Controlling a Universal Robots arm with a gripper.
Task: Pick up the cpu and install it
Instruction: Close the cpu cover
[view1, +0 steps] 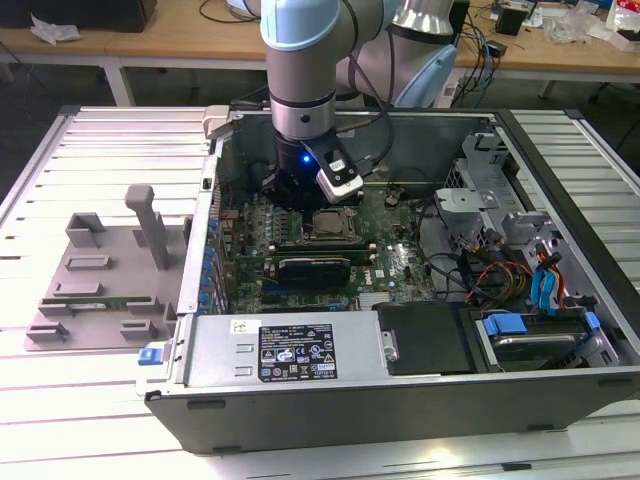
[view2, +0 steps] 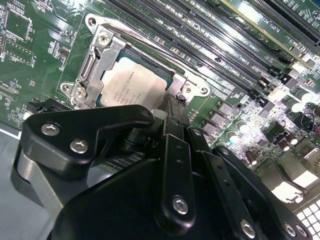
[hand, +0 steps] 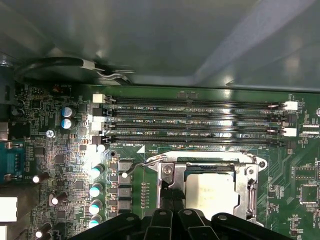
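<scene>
The cpu (view2: 132, 85) lies flat in the motherboard socket with its silver-grey top up, and a metal socket frame (view2: 97, 60) rests around it. It shows again as the cpu (hand: 210, 192) in the first wrist view and the cpu (view1: 332, 226) in the exterior view. My gripper (view2: 177, 102) hangs low over the socket's edge, its black fingers together and their tips at the frame beside the chip. Nothing shows between the fingers. In the first wrist view the gripper (hand: 173, 197) stands at the socket's side, near a thin wire lever (hand: 142, 164).
The open computer case (view1: 400, 400) walls in the arm. Empty memory slots (hand: 200, 122) run alongside the socket, with capacitors (hand: 95, 172) nearby. A black card (view1: 315, 268), a power supply (view1: 290, 350) and cables (view1: 500, 275) fill the case. A grey fixture tray (view1: 100, 290) sits at the exterior view's left.
</scene>
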